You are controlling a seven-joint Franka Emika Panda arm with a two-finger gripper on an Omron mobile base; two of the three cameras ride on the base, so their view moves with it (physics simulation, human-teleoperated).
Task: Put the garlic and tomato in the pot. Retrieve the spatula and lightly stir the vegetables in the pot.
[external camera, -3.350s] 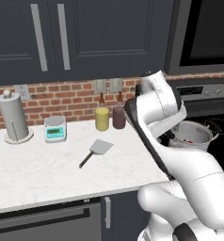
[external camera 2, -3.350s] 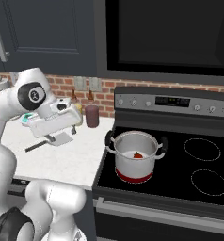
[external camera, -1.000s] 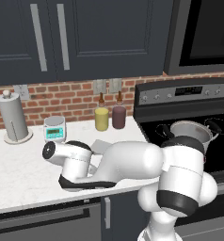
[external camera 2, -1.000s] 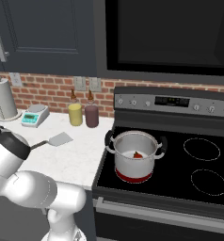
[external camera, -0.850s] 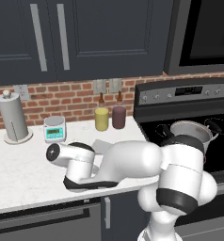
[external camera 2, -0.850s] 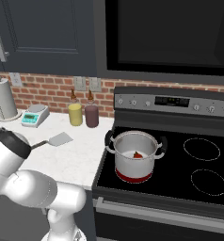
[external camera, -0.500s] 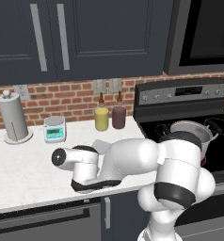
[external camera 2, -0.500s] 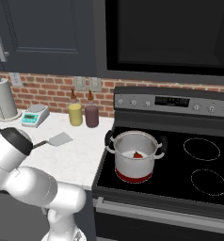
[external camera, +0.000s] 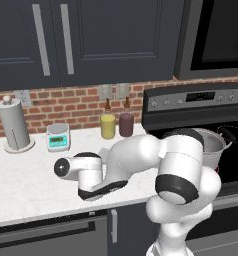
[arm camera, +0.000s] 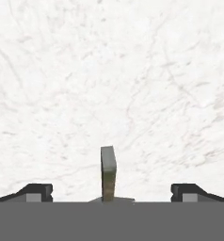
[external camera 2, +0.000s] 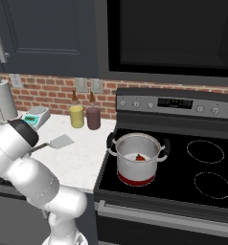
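Now open tool point(arm camera: 109, 193) over spatula point(arm camera: 108, 174)

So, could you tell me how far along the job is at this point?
Done: the tomato sits in the pot on the stove; the garlic cannot be made out. In hand: the open gripper is low over the spatula handle on the counter, not gripping. Left: lift the spatula and stir.
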